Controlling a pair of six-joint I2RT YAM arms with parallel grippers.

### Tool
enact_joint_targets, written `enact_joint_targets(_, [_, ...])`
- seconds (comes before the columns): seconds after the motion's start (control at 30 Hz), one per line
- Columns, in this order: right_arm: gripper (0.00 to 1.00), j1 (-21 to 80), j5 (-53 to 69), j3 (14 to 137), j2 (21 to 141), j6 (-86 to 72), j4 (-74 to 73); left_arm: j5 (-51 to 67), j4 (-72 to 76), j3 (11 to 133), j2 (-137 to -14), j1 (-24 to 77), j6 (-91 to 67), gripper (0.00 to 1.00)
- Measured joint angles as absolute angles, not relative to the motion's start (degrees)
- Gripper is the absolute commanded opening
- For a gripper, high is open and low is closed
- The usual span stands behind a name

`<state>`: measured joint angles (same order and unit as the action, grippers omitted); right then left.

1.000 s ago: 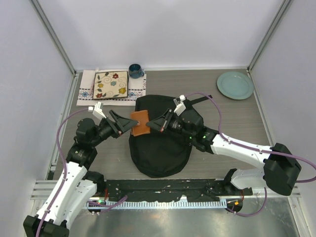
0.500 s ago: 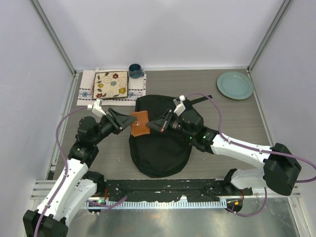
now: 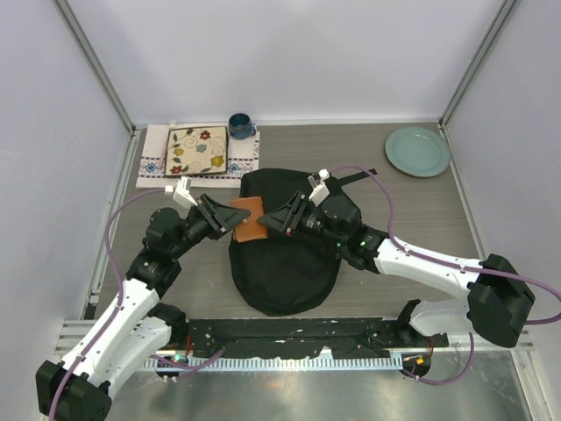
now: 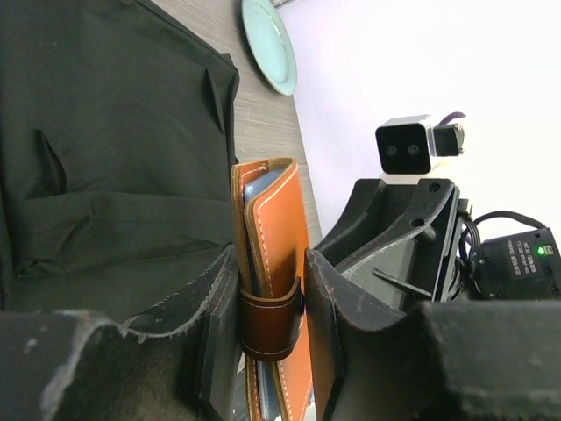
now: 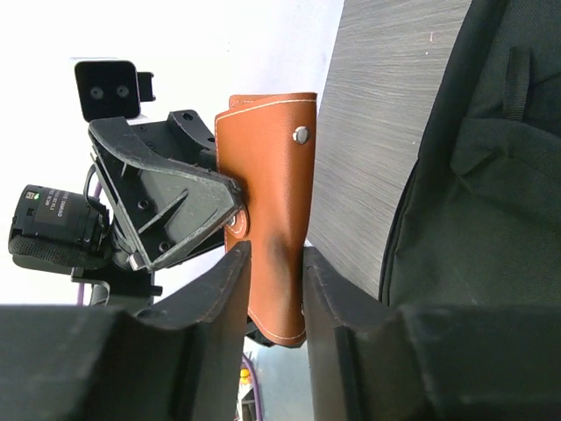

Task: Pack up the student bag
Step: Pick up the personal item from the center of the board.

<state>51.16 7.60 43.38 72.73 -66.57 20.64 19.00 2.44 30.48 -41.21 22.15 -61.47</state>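
Note:
The student bag [image 3: 285, 263] is a large black fabric backpack lying flat in the middle of the table; it also shows in the left wrist view [image 4: 105, 158] and the right wrist view [image 5: 473, 193]. A tan leather wallet [image 3: 249, 219] with white stitching is held above the bag's upper left part. My left gripper [image 3: 230, 220] is closing on the wallet's strap end [image 4: 272, 303]. My right gripper [image 3: 267, 222] is letting go of the wallet's other end [image 5: 267, 202]. The grippers are passing it from right to left, facing each other.
A floral square plate [image 3: 197, 150] lies on a patterned cloth [image 3: 153, 164] at the back left, with a dark blue cup [image 3: 240, 125] behind it. A pale green plate [image 3: 417, 151] sits at the back right. Walls enclose the table on three sides.
My left arm has shifted a little right and toward the back, closer to the wallet. The wallet has barely moved. The right arm has barely moved.

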Motion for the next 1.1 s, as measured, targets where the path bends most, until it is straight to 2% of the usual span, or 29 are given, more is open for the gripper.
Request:
enact_joint_targets(0.07, [0.46,51.2,7.6,43.4,72.7,-66.8,20.8,18.9,2.9,30.3,-41.1,22.6,-61.6,0.36])
enact_joint_targets(0.17, [0.48,51.2,7.6,43.4,72.7,-66.9,21.4,18.5,3.2,29.8,-40.9,22.9,-61.7,0.34])
enact_joint_targets(0.27, [0.49,51.2,7.6,43.4,72.7,-67.0,21.4,18.2,3.2,29.5,-40.9,22.9,-62.3,0.24])
enact_joint_targets(0.3, [0.49,51.2,7.6,43.3,72.7,-67.1,21.5,18.1,3.2,29.4,-40.8,23.0,-62.5,0.16])
enact_joint_targets(0.33, [0.5,51.2,7.5,43.2,72.7,-67.1,21.5,18.0,3.2,29.4,-40.6,23.0,-62.7,0.12])
enact_joint_targets(0.43, [0.59,51.2,7.3,42.5,72.7,-67.2,21.4,17.9,3.3,29.3,-40.1,23.2,-62.9,0.0])
enact_joint_targets(0.63, [0.69,50.8,5.2,41.9,70.3,-66.5,19.7,18.1,2.7,29.2,-40.0,23.2,-62.3,0.0])
enact_joint_targets(0.87, [0.7,47.7,6.9,39.7,66.2,-65.3,19.9,23.2,3.8,29.2,-41.7,23.2,-60.9,0.0])
enact_joint_targets(1.1, [0.7,45.5,13.4,36.8,65.6,-64.3,21.9,31.6,12.0,29.2,-46.9,23.2,-61.6,0.0])
